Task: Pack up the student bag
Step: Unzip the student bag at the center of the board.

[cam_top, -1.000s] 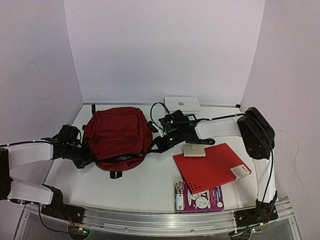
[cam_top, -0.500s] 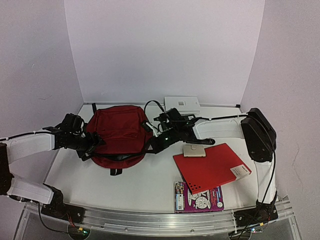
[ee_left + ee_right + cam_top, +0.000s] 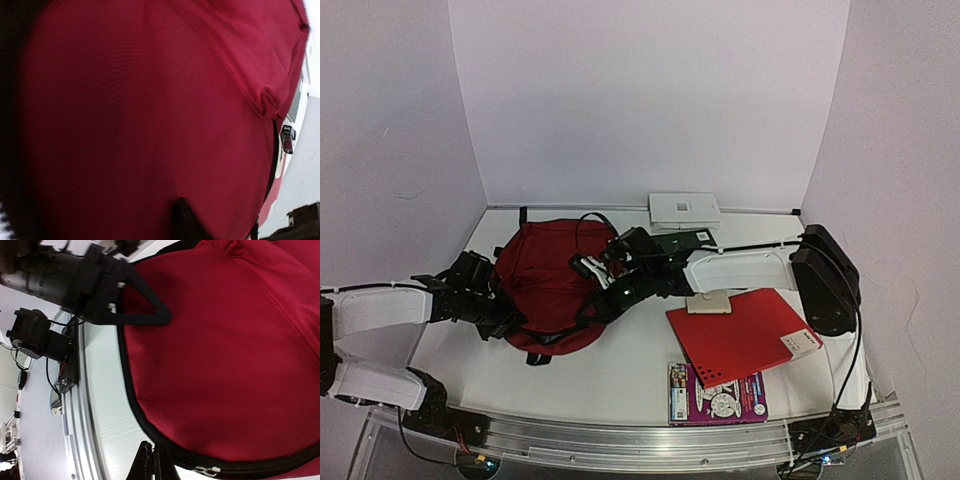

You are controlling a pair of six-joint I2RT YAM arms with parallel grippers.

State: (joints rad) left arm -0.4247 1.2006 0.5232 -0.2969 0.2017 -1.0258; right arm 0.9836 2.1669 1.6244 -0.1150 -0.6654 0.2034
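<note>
Your student bag (image 3: pixel 552 282) lies flat at the left-centre of the table (image 3: pixel 610 372), met from both flanks, most likely so the soft fabric can't slide while the zipper is worked. Your right gripper (image 3: pixel 594 306) has its fingers pinched nearly together on the black zipper band at the bag's near edge, probably to draw it open. Your left gripper (image 3: pixel 508 322) bears on the bag's left rim as an anchor. Its wrist view is filled with red cloth, so I cannot tell how wide it stands. The red folder (image 3: pixel 740 340) and activity book (image 3: pixel 717 393) wait at the right, partly overlapping, not yet packed.
</note>
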